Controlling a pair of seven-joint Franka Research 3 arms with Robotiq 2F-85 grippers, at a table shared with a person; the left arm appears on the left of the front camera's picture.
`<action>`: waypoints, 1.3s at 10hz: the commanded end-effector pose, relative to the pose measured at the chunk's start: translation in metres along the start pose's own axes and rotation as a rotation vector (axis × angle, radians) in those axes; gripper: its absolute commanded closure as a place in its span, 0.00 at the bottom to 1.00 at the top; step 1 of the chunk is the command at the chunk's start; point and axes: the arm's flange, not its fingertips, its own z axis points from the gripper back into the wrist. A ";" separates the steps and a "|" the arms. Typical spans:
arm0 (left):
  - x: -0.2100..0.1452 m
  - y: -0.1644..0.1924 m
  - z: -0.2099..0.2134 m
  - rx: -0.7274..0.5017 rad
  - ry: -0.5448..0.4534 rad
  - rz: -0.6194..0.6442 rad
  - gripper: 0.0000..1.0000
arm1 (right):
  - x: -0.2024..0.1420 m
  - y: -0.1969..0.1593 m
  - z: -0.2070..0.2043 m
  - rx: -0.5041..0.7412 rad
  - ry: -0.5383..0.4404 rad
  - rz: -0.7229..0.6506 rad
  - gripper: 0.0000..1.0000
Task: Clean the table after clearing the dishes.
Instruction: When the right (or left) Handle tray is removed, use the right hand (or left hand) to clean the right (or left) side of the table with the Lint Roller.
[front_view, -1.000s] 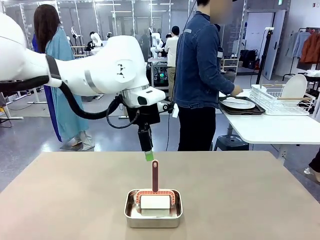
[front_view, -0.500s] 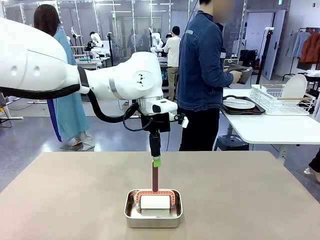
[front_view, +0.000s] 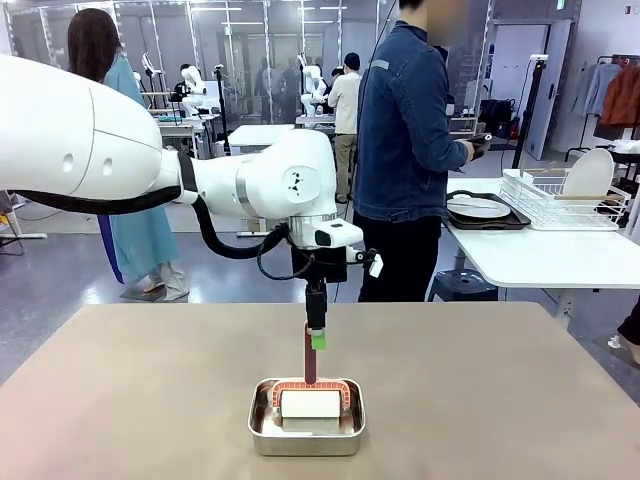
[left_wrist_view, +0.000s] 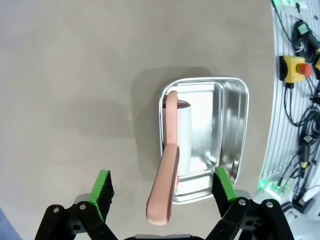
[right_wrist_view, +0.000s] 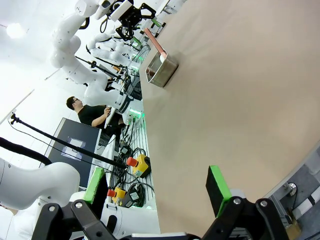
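The left fingers (front_view: 317, 338) are hanging spread wide over the middle of the beige desk (front_view: 140, 390), straddling the top of the upright reddish-brown handle (front_view: 310, 360) of a cleaning roller (front_view: 310, 403) whose white roll is sitting in a small steel pan (front_view: 262, 430), with gaps showing on both sides of the handle. The right fingers (right_wrist_view: 217, 189) are likewise standing open, gripping nothing, above a bare stretch of the desk well apart from the pan. A white plate (front_view: 477, 208) is lying on a dark tray (front_view: 512, 222) on the white side desk (front_view: 545, 262) at the far right, beside a wire rack (front_view: 545, 200), where a person (front_view: 400, 150) in a denim jacket is standing
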 end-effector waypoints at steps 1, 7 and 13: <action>-0.004 -0.001 -0.013 -0.004 0.015 0.029 0.00 | -0.003 0.006 -0.007 -0.012 0.004 -0.001 0.00; -0.017 0.001 -0.034 -0.023 0.034 0.060 0.00 | -0.003 0.006 -0.007 -0.012 0.004 -0.001 0.00; -0.016 -0.003 -0.028 -0.018 0.028 0.066 0.65 | -0.003 0.006 -0.007 -0.012 0.004 -0.001 0.00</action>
